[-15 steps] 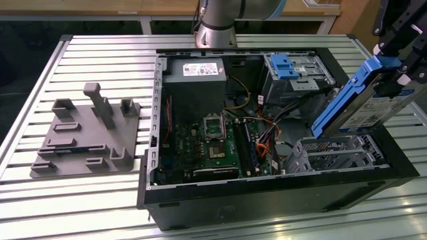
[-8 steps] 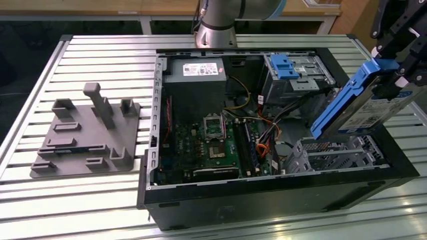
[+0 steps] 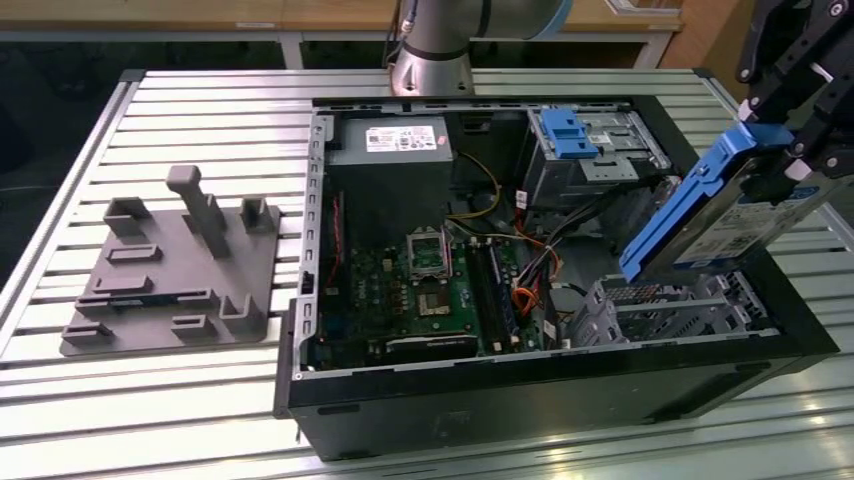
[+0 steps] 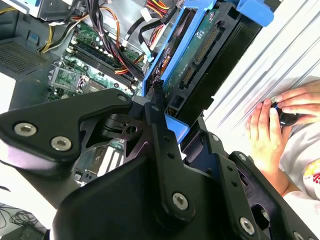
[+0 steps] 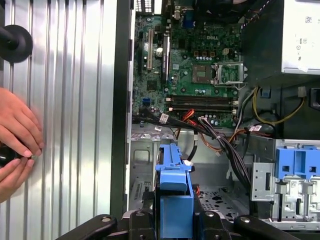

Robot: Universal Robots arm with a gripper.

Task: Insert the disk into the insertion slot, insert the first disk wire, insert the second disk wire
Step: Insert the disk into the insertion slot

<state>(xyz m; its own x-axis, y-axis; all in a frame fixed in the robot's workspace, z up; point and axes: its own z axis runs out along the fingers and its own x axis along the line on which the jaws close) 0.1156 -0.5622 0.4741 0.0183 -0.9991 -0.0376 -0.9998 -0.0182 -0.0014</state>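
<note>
Slatted metal counter [image 3: 200,100], carrying an open computer case [image 3: 561,395] and a grey fixture [image 3: 174,270].

Exterior view: we note the gripper [image 3: 787,150] clamped on the disk [image 3: 701,215]. The disk hangs above the insertion slot [image 3: 667,305], not in it. Its long axis is tilted, low end toward the insertion slot, high end toward the exterior view's right.

Second wrist view: the gripper [image 4: 160,117] pinches the blue caddy edge of the disk [image 4: 200,45], whose circuit-board face shows. A person's hand [image 4: 267,127] is beside the case.

First wrist view: we see the disk [image 5: 174,200] edge-on over the insertion slot [image 5: 220,197], and hands [image 5: 17,135] on the counter.
</note>
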